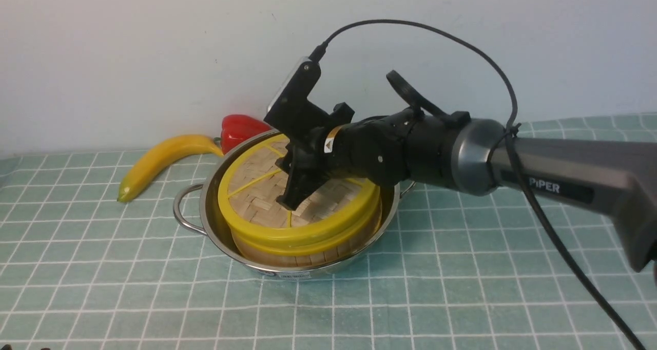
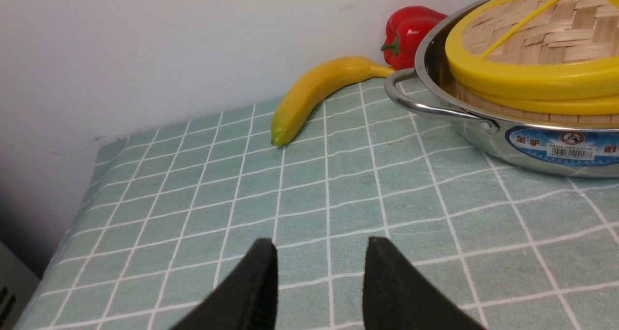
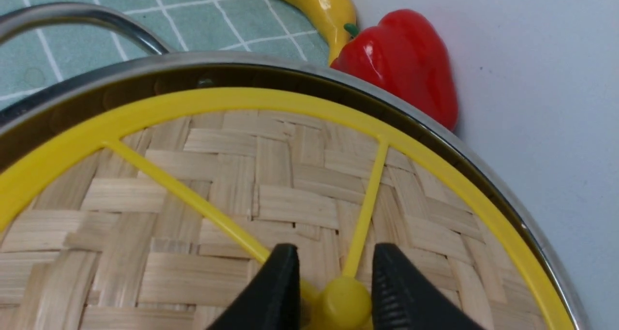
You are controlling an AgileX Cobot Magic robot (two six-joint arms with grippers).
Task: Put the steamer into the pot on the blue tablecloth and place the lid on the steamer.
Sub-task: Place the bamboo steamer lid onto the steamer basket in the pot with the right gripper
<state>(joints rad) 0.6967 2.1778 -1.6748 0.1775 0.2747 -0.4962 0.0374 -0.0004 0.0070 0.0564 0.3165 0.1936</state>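
The steel pot [image 1: 205, 206] stands on the blue tablecloth [image 1: 462, 268] and holds the steamer [image 1: 308, 255], of which only the yellow rim and the bamboo wall show. The woven lid [image 1: 256, 196] lies flat on top of it. My right gripper [image 1: 288, 202] reaches down onto the lid's middle. In the right wrist view its jaws [image 3: 333, 250] stand on either side of the lid's yellow knob [image 3: 343, 303], one pad touching it and a small gap at the other. My left gripper [image 2: 319, 245] is open and empty, low over the cloth, apart from the pot [image 2: 532, 146].
A yellow banana [image 1: 159, 162] lies on the cloth left of the pot. A red pepper [image 1: 241, 129] sits behind the pot by the white wall. The pot's loop handle [image 1: 182, 211] sticks out to the left. The cloth's edge shows in the left wrist view [image 2: 96, 160].
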